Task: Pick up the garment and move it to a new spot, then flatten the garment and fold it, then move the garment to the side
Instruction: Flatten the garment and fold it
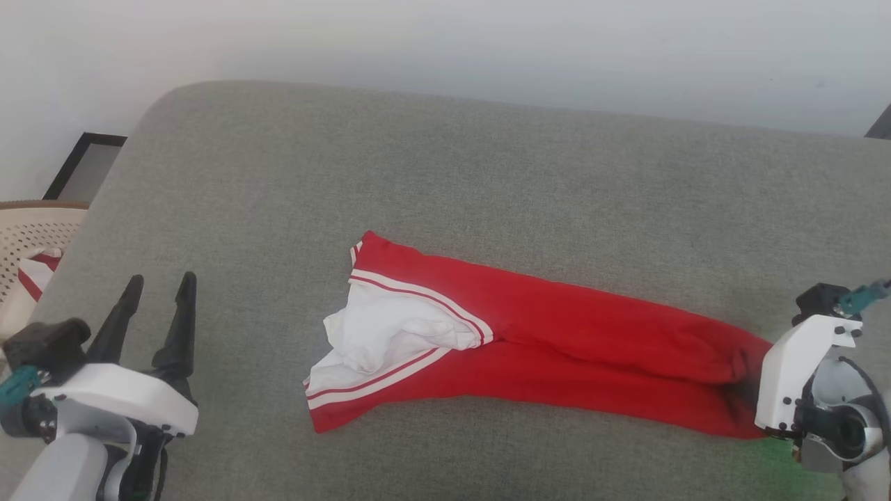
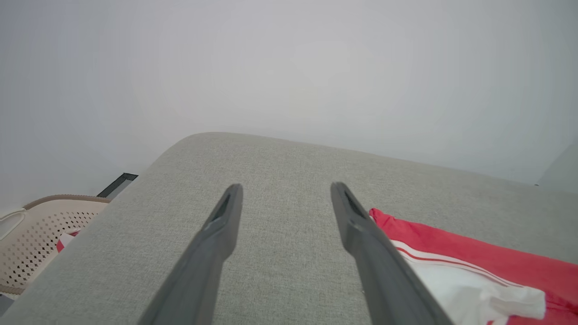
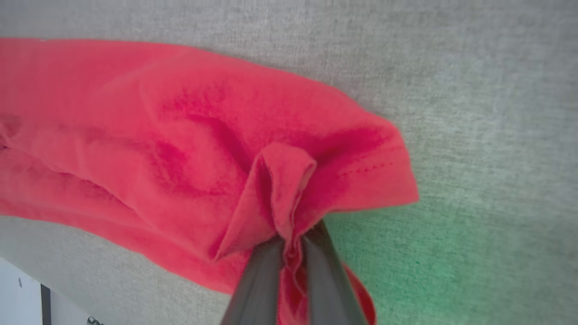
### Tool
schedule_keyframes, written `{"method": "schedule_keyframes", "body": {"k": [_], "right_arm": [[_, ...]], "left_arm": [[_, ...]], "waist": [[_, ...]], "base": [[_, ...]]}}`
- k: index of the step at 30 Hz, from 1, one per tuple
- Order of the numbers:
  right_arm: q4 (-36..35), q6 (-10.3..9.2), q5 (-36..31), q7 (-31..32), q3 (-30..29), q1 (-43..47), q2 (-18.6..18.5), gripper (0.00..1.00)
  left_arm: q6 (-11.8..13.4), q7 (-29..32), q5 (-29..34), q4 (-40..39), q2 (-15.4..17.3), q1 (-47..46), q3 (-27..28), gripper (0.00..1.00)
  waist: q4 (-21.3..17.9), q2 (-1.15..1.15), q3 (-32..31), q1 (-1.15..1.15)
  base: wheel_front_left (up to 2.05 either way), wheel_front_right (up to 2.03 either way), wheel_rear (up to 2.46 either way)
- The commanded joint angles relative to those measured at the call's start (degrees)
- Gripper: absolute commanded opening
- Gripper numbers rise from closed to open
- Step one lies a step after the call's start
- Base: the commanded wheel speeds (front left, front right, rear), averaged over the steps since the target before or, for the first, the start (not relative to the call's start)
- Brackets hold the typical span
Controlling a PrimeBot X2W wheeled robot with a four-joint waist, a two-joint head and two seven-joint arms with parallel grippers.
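Note:
The garment (image 1: 557, 334) is a bright red shirt with white, red-striped trim, lying folded into a long band across the grey cushion (image 1: 445, 174). Its white inner panel (image 1: 390, 334) bunches at the left end. At the band's right end my right gripper (image 3: 293, 237) is shut on a pinched fold of the red garment (image 3: 180, 149); in the head view its white wrist (image 1: 800, 376) hides the fingers. My left gripper (image 1: 159, 289) stands open over bare cushion, well left of the garment, and its right finger (image 2: 361, 234) only looks close to the red edge (image 2: 451, 243) in the left wrist view.
A beige perforated basket (image 1: 31, 236) holding red-and-white cloth stands off the cushion's left edge, also seen as the basket (image 2: 40, 234). A dark frame (image 1: 83, 163) leans by the pale wall. Bare cushion lies behind and in front of the garment.

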Motion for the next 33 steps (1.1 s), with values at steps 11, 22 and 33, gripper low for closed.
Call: {"method": "schedule_keyframes", "body": {"k": [11, 22, 33], "right_arm": [[2.38, 0.02, 2.60, -4.15, -2.98, -0.98, -4.77, 0.00], [7.75, 0.02, 0.45, -7.74, -7.31, -2.71, -13.51, 0.00], [0.18, 0.03, 7.04, -5.73, -5.11, -1.44, -12.22, 0.00]], "left_arm": [[-4.85, -0.23, 6.62, 1.09, -5.31, 2.61, 7.82, 1.00], [-6.42, -0.23, 10.16, 1.58, -7.83, 1.59, 11.05, 1.00], [-6.66, -0.23, 10.21, 1.75, -8.13, 1.66, 9.99, 1.00]], "waist": [[-1.88, -0.01, -0.19, 0.00], [-5.02, -0.01, 0.66, 0.00], [-6.01, -0.01, -0.26, 0.00]], "base": [[0.00, 0.00, 0.00], [0.00, 0.00, 0.00], [0.00, 0.00, 0.00]]}}
